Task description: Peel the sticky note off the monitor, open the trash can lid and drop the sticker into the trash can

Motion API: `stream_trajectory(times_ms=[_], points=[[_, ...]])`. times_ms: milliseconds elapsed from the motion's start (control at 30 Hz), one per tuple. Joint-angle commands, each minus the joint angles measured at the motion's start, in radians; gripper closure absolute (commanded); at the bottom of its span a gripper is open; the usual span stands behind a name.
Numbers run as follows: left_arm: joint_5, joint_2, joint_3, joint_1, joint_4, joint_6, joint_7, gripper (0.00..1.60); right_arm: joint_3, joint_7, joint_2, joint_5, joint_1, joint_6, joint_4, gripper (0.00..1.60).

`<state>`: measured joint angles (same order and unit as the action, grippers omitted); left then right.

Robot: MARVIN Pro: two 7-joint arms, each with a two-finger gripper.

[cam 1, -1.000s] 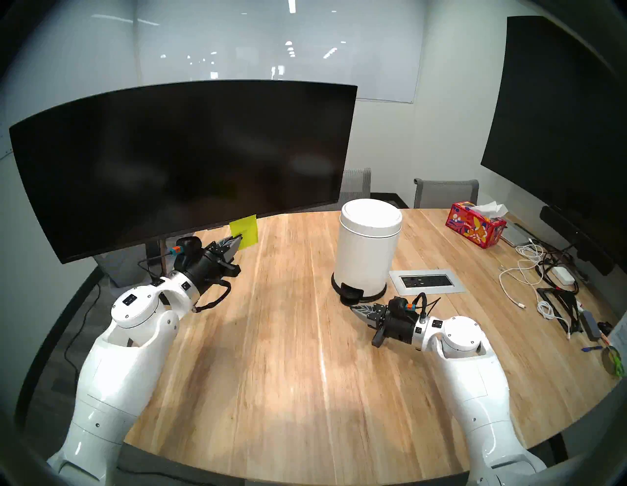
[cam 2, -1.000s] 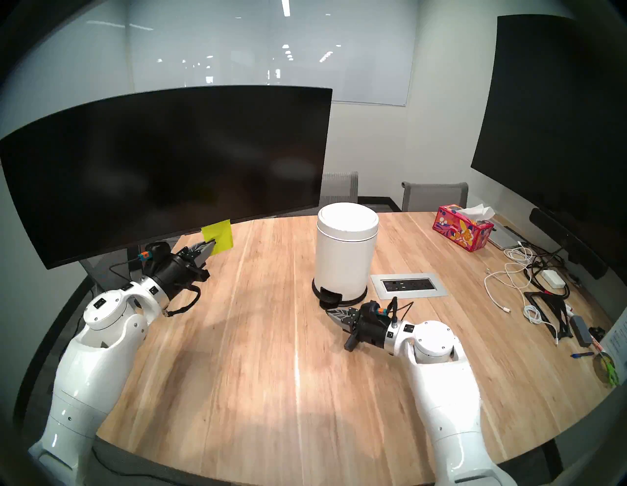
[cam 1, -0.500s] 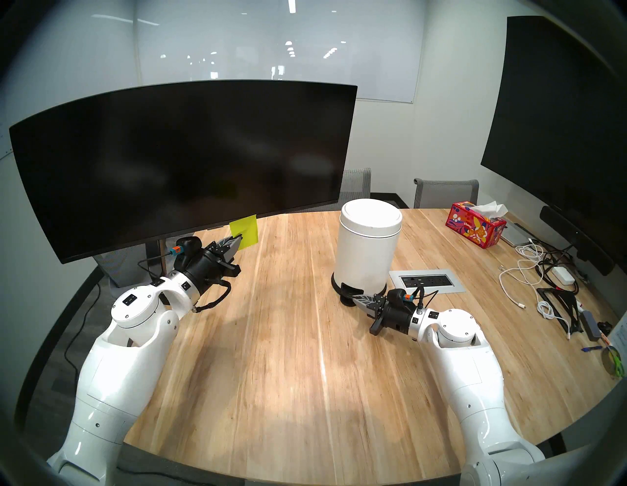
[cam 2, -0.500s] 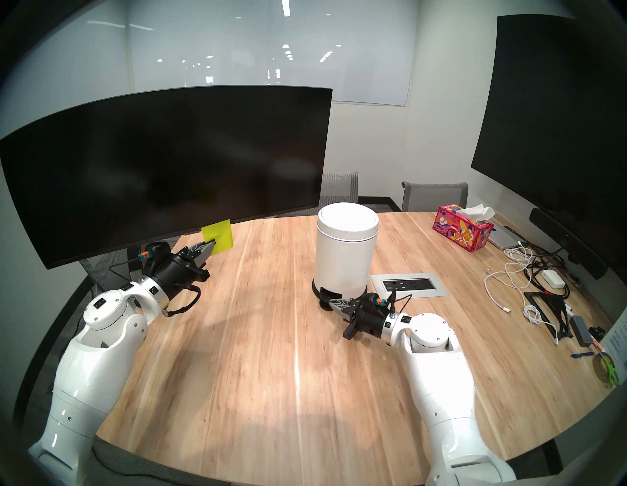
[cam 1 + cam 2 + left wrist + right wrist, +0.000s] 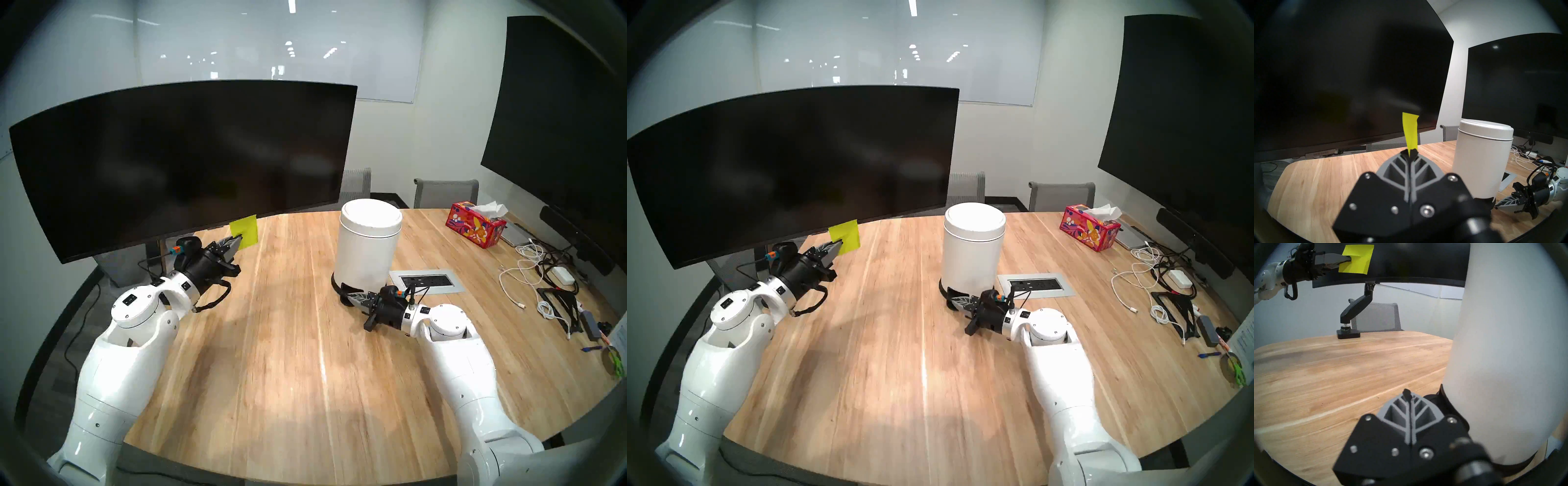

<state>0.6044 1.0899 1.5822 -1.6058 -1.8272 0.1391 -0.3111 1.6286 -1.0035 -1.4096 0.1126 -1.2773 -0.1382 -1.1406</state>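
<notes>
Trash can on table, right of monitor; tissue box far right.

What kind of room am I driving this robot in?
Most likely an office meeting room: a large wooden conference table with a built-in power outlet panel, mesh office chairs behind it, a whiteboard on the far wall and a big wall screen to the right.

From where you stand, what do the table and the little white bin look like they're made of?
The table looks like pale wood planks with a clear satin finish: visible grain, seams and a soft glare. The trash can looks like white-painted metal, though it could be plastic; it is smooth and matte. Its foot pedal looks like black plastic.
</notes>
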Motion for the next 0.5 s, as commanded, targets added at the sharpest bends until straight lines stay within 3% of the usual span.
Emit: stream_trajectory(times_ms=[0, 467], points=[[0.0, 0.002, 0.0, 0.009, -0.017, -0.006, -0.001, 1.6, -0.001, 0.018, 0.001, 0.01, 0.059, -0.023, 0.013, 1.6], [0.0, 0.002, 0.0, 0.009, -0.017, -0.006, 0.0, 1.6, 0.002, 0.024, 0.009, 0.025, 0.087, -0.048, 0.077, 1.6]])
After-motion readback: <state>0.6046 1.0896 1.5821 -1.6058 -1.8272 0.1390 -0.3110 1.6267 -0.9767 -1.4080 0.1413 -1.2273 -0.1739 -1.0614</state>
